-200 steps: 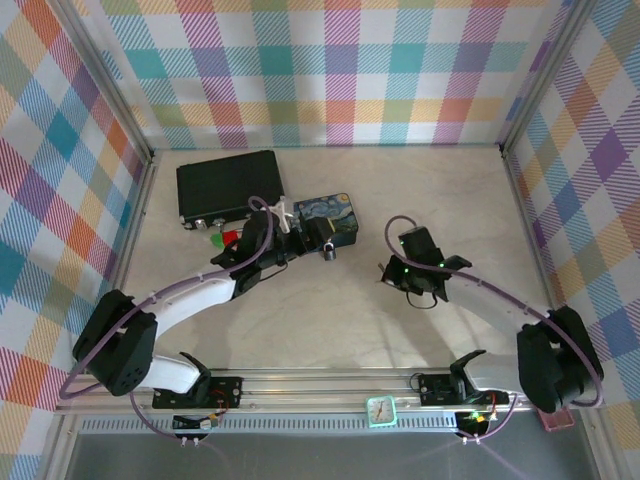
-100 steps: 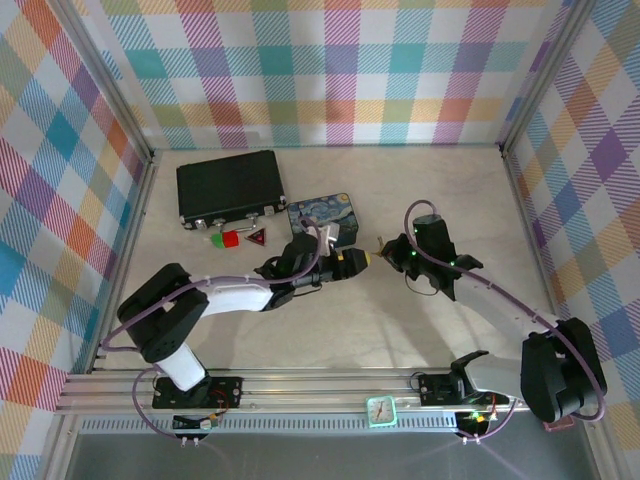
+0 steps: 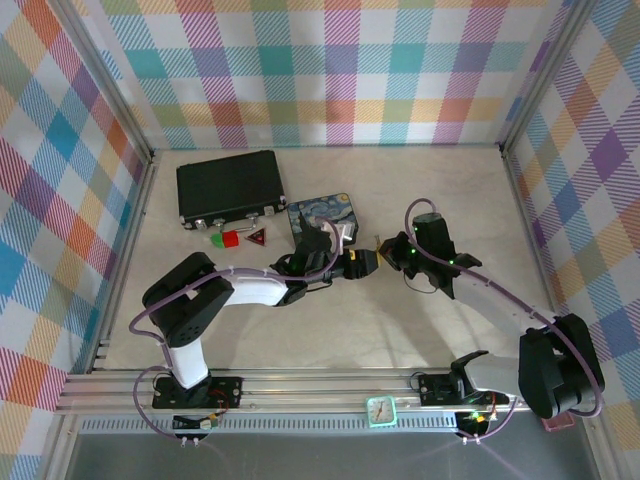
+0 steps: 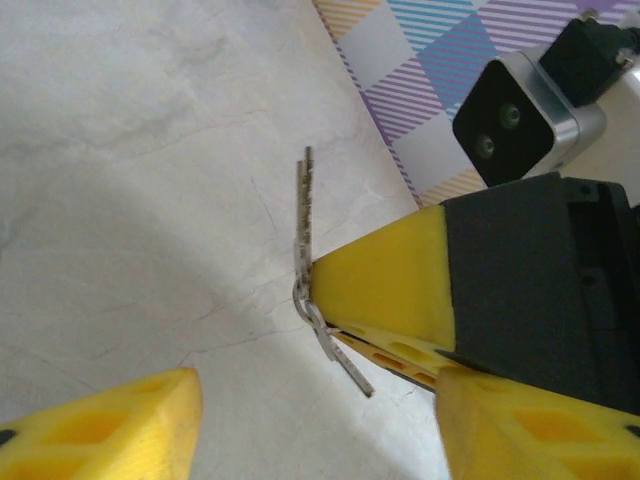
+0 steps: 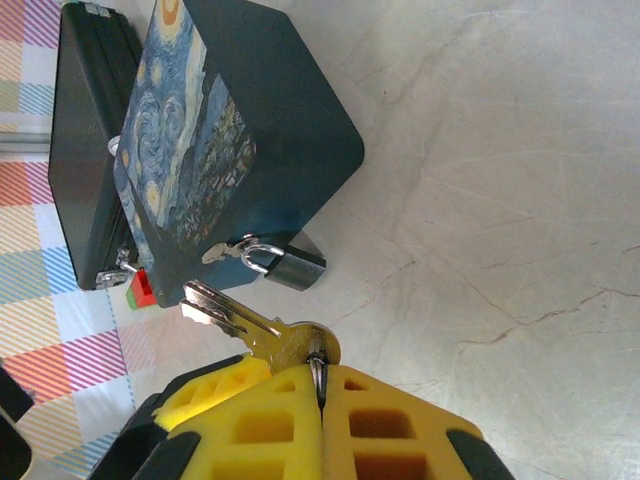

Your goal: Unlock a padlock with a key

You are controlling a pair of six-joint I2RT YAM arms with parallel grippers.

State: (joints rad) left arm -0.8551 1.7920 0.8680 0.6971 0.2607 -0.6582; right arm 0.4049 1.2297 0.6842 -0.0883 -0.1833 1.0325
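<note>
My right gripper (image 5: 320, 385) clamps the key (image 5: 255, 330), blade pointing to ten o'clock. The padlock (image 5: 285, 265) sits at twelve o'clock on the starry-night tin (image 5: 230, 130). My left gripper (image 4: 318, 430) stands parted, grasping nothing.

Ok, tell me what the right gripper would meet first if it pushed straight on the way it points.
Most likely the small grey metal padlock hanging on the blue starry-night painted tin, just ahead of the right gripper and its thin brass-coloured key; depth is unclear.
</note>
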